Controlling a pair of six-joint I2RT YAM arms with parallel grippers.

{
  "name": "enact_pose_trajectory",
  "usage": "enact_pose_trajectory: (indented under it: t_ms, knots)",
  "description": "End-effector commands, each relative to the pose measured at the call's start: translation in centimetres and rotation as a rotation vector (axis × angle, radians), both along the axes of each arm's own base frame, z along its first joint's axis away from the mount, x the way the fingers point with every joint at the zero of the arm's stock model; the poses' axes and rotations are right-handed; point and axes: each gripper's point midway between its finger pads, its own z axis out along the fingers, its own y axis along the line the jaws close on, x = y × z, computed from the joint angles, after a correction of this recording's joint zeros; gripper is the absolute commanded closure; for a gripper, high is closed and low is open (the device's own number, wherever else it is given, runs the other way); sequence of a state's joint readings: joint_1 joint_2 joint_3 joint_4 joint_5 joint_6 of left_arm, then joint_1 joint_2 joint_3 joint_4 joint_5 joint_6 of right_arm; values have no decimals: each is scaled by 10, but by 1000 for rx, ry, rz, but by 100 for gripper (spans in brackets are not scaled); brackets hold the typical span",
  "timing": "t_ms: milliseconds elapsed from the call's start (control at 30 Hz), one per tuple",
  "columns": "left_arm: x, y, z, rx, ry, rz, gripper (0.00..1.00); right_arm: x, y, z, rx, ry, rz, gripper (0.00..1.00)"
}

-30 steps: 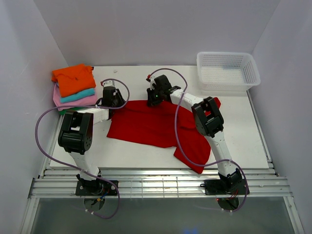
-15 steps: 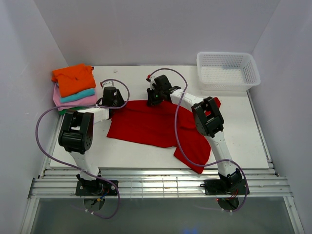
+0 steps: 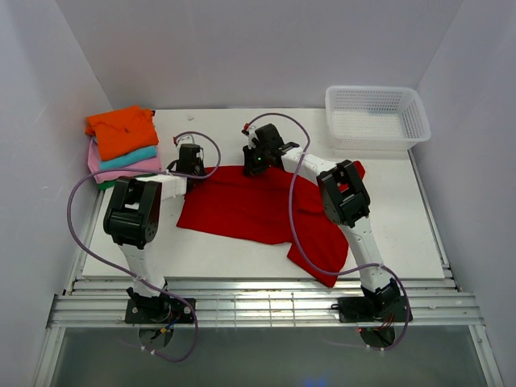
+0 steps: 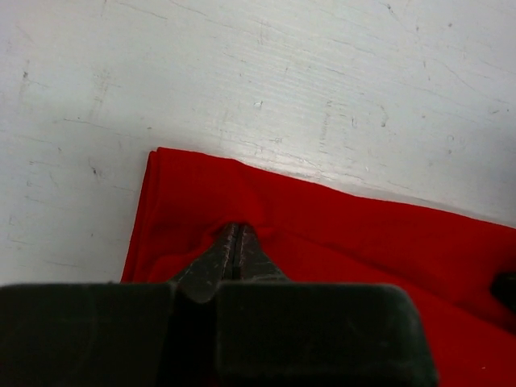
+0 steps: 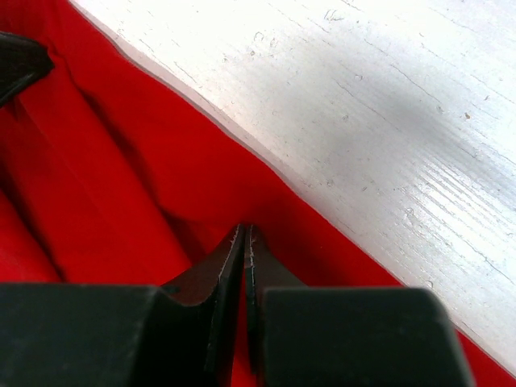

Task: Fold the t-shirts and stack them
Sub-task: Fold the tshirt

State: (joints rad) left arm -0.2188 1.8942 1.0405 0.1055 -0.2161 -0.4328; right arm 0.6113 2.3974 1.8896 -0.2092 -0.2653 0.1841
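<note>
The bright red t-shirt (image 3: 242, 208) lies spread across the middle of the table, one part trailing toward the near right. My left gripper (image 3: 192, 167) is at its far left corner and is shut on a pinch of red cloth (image 4: 339, 234), which puckers at the fingertips (image 4: 236, 231). My right gripper (image 3: 256, 163) is at the shirt's far edge and is shut on the red cloth (image 5: 121, 161), with the tips (image 5: 246, 231) close to the hem. Folded orange (image 3: 121, 129), teal (image 3: 129, 156), pink (image 3: 121, 168) and dark green (image 3: 103, 185) shirts are stacked at the back left.
A white plastic mesh basket (image 3: 376, 118) stands at the back right of the table (image 3: 218, 250). White walls close in the left, back and right sides. Purple cables loop from both arms over the shirt and the table.
My left gripper has come down a little and closed on the red corner. The right arm has not moved.
</note>
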Motion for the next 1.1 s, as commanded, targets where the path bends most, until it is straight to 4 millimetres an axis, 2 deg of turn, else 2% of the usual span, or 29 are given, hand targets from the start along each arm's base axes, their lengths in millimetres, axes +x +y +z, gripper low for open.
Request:
enact_pose_trajectory:
  t_ms: [0,67,100,167,200,233,267,300,333,400,433,500,567,767,833,867,933,967,1033,1067]
  knots:
    - [-1,-2,4,32,8,2,100,-16,-9,-25,-63,70,-1,90]
    - [-7,-2,4,46,6,14,100,-15,-10,-26,-66,71,-6,90]
    - [-9,-3,18,38,-24,23,100,-15,-10,-26,-66,71,-7,90]
    - [-16,-7,32,47,-69,32,100,-15,-10,-26,-66,72,-8,90]
    - [-28,-5,29,59,-60,39,100,-15,-10,-26,-65,74,-10,90]
    - [-32,-6,47,45,-102,48,100,-15,-10,-27,-66,77,-11,90]
    - [-38,-8,52,45,-113,52,100,-16,-11,-29,-68,82,-15,90]
    - [-51,-5,47,45,-100,54,100,-16,-11,-29,-67,84,-15,90]
    - [-56,-9,63,19,-137,56,100,-17,-10,-31,-70,88,-15,90]
    - [-69,-9,66,13,-142,56,100,-17,-11,-33,-68,94,-16,91]
    - [-79,-10,59,15,-126,56,100,-18,-11,-34,-70,97,-16,91]
    - [-87,-8,64,16,-133,65,100,-18,-11,-33,-68,99,-15,91]
    - [-98,-7,57,26,-114,64,100,-19,-10,-34,-68,103,-11,91]
    - [-116,-3,39,27,-63,83,100,-22,-11,-36,-65,112,-12,91]
    - [-114,-1,40,33,-78,91,100,-23,-11,-37,-65,116,-10,90]
    - [-108,-2,46,32,-101,94,100,-23,-11,-38,-65,117,-8,90]
    - [-98,-4,44,55,-97,89,100,-24,-12,-38,-68,120,-6,91]
    - [-87,-8,56,49,-118,93,100,-24,-12,-37,-65,116,-3,91]
    - [-75,-13,57,51,-120,89,100,-27,-13,-37,-68,112,-1,91]
    - [-67,-15,63,43,-145,90,100,-25,-15,-37,-73,108,-6,91]
